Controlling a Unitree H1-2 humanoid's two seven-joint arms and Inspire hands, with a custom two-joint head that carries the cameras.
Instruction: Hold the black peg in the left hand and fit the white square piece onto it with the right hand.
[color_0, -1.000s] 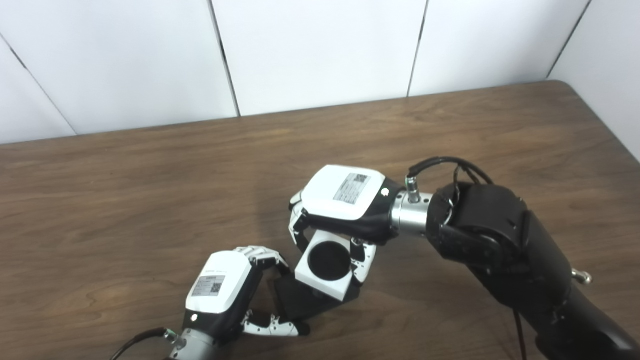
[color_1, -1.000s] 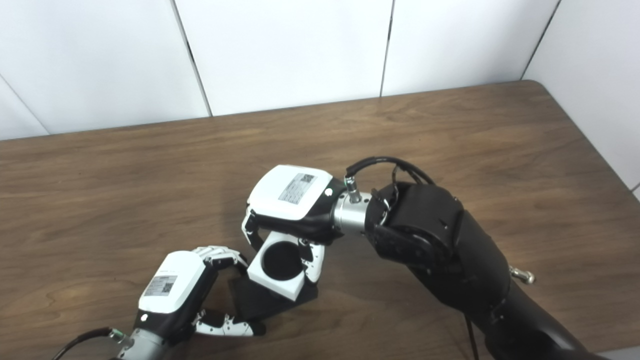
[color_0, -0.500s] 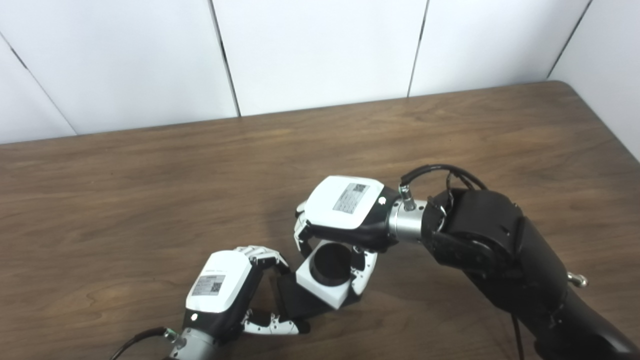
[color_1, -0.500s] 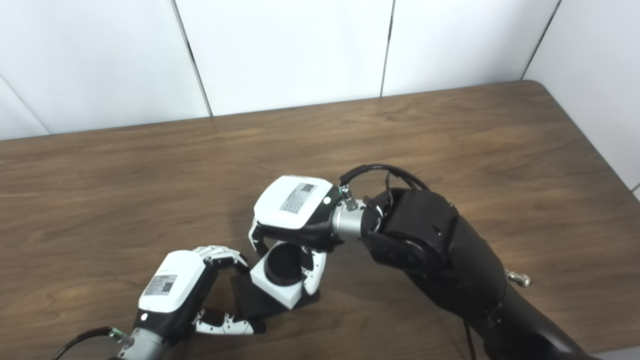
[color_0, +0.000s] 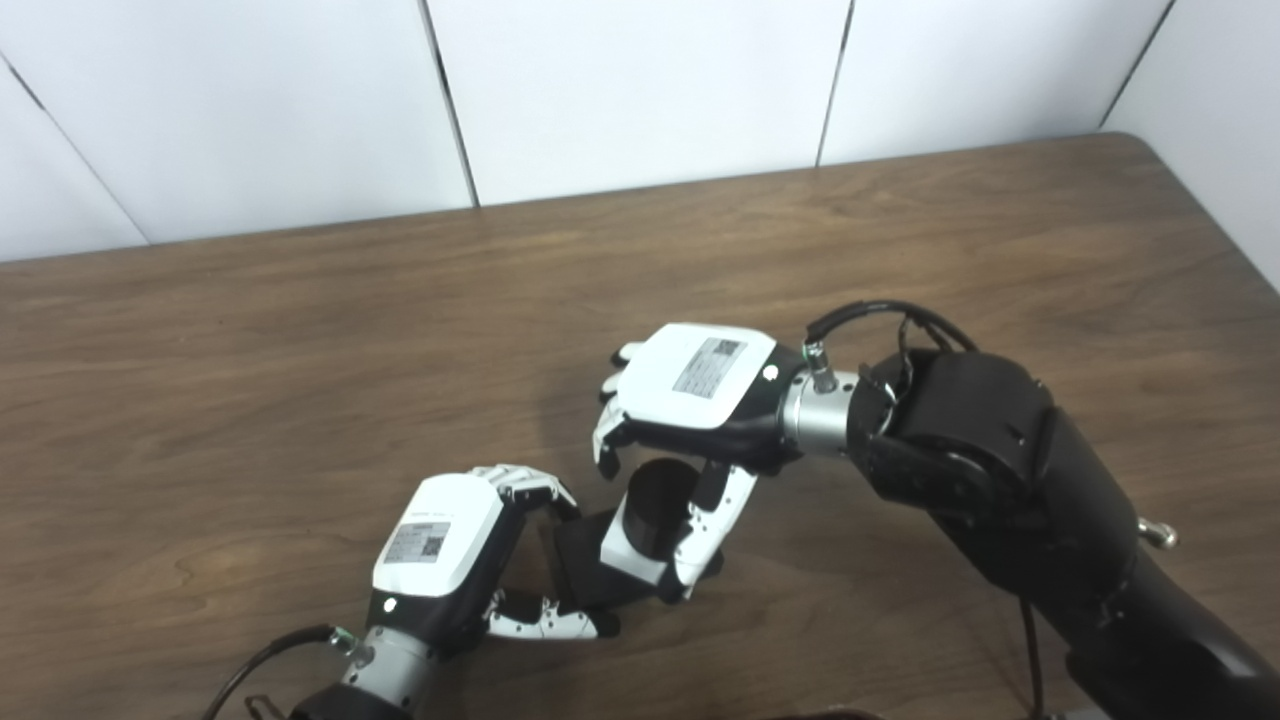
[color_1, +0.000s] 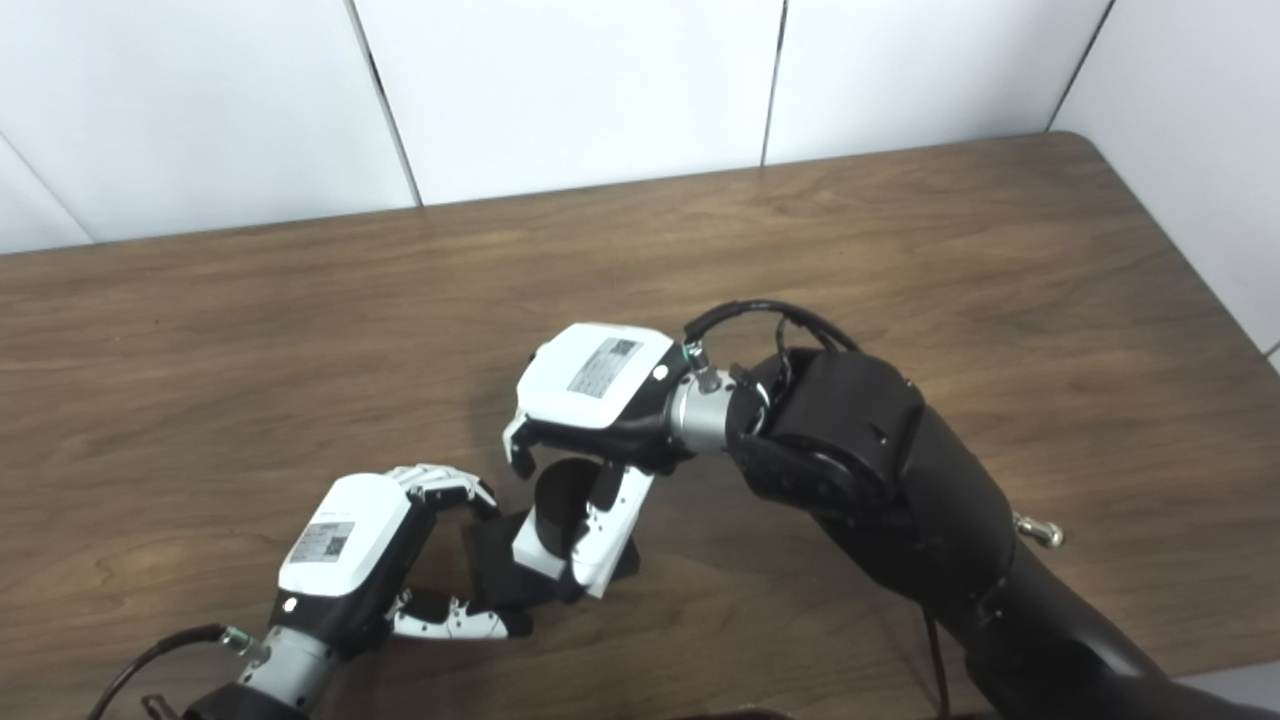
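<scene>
Two robot hands work low over the wooden counter (color_0: 300, 330). The left robot hand (color_0: 450, 560) grasps the flat base of the black peg (color_0: 655, 495), which stands upright. The white square piece (color_0: 632, 552) sits around the peg, low on it. The right robot hand (color_0: 690, 400) is released, fingers (color_0: 705, 530) spread beside the piece.

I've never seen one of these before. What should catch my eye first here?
Near the front of the wooden table, two white-backed robot hands meet over a small assembly. The left hand grips a black base, whose black peg pokes up through the white square piece. The right hand hovers above, fingers spread.
</scene>
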